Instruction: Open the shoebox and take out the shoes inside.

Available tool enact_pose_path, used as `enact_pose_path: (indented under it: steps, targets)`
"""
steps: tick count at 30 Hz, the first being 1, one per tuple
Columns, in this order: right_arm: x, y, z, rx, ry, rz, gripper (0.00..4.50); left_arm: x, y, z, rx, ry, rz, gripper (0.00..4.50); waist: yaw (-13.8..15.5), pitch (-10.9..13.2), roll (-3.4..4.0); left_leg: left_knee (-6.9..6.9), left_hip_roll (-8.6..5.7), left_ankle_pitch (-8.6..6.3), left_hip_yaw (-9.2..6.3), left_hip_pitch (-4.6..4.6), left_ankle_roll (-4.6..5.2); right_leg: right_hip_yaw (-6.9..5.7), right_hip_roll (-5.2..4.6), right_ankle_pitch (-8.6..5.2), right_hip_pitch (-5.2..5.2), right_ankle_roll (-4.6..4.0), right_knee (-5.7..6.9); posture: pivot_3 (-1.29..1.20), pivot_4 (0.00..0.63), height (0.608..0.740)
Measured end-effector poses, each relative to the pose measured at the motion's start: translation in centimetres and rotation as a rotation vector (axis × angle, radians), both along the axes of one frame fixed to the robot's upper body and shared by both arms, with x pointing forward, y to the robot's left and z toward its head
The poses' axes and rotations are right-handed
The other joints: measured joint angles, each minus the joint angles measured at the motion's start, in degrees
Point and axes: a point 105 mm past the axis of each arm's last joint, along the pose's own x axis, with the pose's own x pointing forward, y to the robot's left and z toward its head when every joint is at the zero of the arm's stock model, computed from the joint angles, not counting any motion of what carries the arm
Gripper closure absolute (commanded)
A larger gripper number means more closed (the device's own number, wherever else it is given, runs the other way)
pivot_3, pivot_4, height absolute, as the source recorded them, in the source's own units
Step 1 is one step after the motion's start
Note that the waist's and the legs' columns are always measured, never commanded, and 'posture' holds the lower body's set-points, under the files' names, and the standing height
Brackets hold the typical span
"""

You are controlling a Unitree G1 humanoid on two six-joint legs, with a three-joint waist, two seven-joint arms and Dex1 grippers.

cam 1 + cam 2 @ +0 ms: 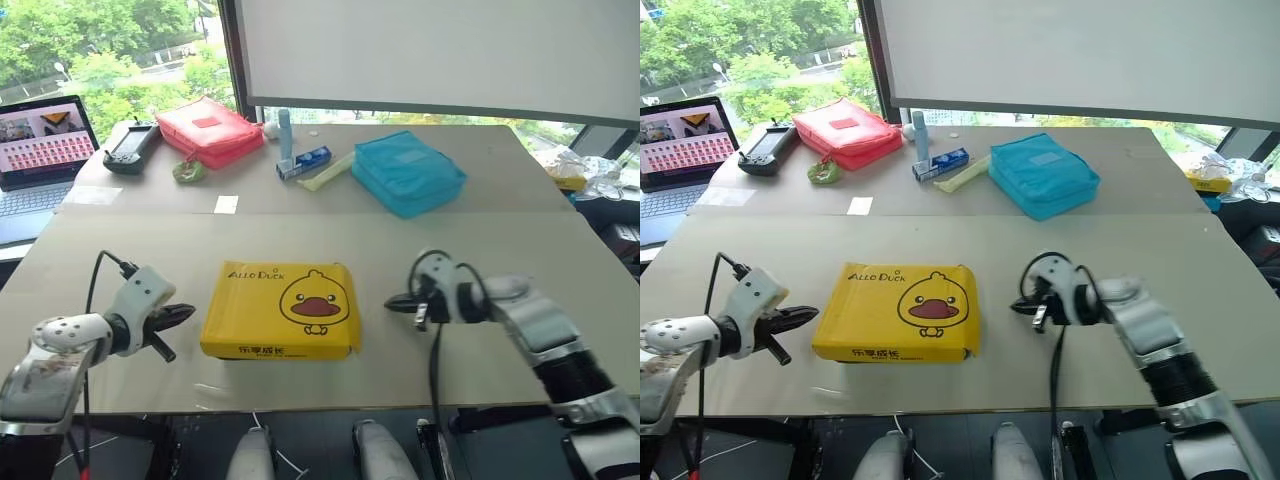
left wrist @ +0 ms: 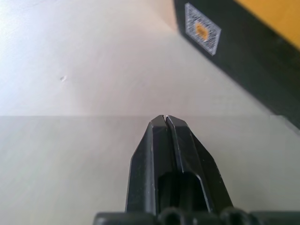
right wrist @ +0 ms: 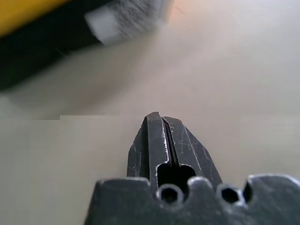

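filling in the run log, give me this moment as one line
shoebox: lid on, flat on table | left claw: shut, empty, left of box | right claw: shut, empty, right of box | shoes: not out yet

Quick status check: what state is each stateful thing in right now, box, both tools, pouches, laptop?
shoebox: lid on, flat on table.
left tool: shut, empty, beside the box.
right tool: shut, empty, beside the box.
red pouch: closed.
blue pouch: closed.
laptop: open, screen lit.

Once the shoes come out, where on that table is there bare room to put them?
Free: the strip between the yellow duck-lidded cardboard shoebox and the blue fabric pouch, and the table's right side. Crowded: the far edge, with the red fabric pouch, laptop and small items.
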Motion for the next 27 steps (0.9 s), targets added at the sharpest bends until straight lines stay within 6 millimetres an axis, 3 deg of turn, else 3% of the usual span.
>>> enact_pose_path:
  steps: [2, 6, 11, 15, 17, 23, 27]
  targets:
    - [-1.1, 0.2, 0.6, 0.046, 0.045, 0.075, 4.5, -0.1, -0.1, 1.9, -0.042, 0.006, -0.048, 3.34, 0.1, 0.1, -0.08, -0.05, 0.04, 0.0, 0.0, -0.11, 0.0, -0.01, 0.04, 0.0, -0.13, 0.0, 0.02, 0.0, 0.15, 0.729]
    - [-3.4, 1.8, 1.5, 0.113, 0.107, 0.241, 4.5, 0.6, -0.5, 8.5, -0.056, -0.131, -0.125, 1.83, 0.1, 0.2, -0.13, 0.11, 0.03, 0.01, 0.01, -0.2, 0.0, 0.0, 0.02, 0.0, -0.17, 0.0, 0.11, 0.0, 0.15, 0.729]
    - [-4.5, 3.4, 0.0, 0.131, 0.163, 0.313, 4.5, 0.0, -0.8, 10.5, 0.108, -0.105, -0.225, 0.01, -0.1, 0.3, -0.31, 0.09, 0.04, 0.01, 0.07, -0.22, -0.01, 0.0, 0.01, 0.01, -0.33, -0.01, 0.15, 0.0, 0.15, 0.729]
    - [-4.3, 5.1, -0.9, 0.178, 0.152, 0.328, 4.5, -1.0, -1.4, 11.3, 0.153, -0.076, -0.297, 0.01, 0.0, 0.4, -0.33, 0.13, 0.04, 0.02, 0.12, -0.43, -0.02, 0.02, 0.0, 0.01, -0.71, -0.01, 0.49, 0.0, 0.15, 0.729]
    - [-4.5, 5.9, -0.4, 0.229, 0.153, 0.345, 4.5, -2.4, -2.5, 11.3, 0.101, -0.037, -0.365, 0.01, 0.1, 0.4, -0.34, 0.13, 0.06, 0.03, 0.12, -0.52, -0.02, 0.01, 0.03, -0.01, -0.83, -0.02, 0.59, 0.0, 0.15, 0.729]
    - [-4.9, 6.8, 3.3, 0.412, 0.147, 0.359, 4.5, -5.6, -2.7, 12.0, -0.007, -0.004, -0.39, 0.01, -0.2, 0.4, -0.34, 0.18, 0.17, 0.04, 0.12, -0.45, -0.01, 0.01, 0.12, -0.01, -0.82, -0.06, 0.66, 0.0, 0.15, 0.729]
    - [-4.0, 7.7, 7.8, 0.591, 0.112, 0.371, 4.5, -6.8, -2.4, 10.7, -0.046, 0.039, -0.362, 0.01, -0.2, 0.5, -0.35, 0.18, 0.24, 0.03, 0.11, -0.41, -0.02, -0.03, 0.16, 0.11, -0.85, -0.23, 0.69, 0.0, 0.15, 0.729]
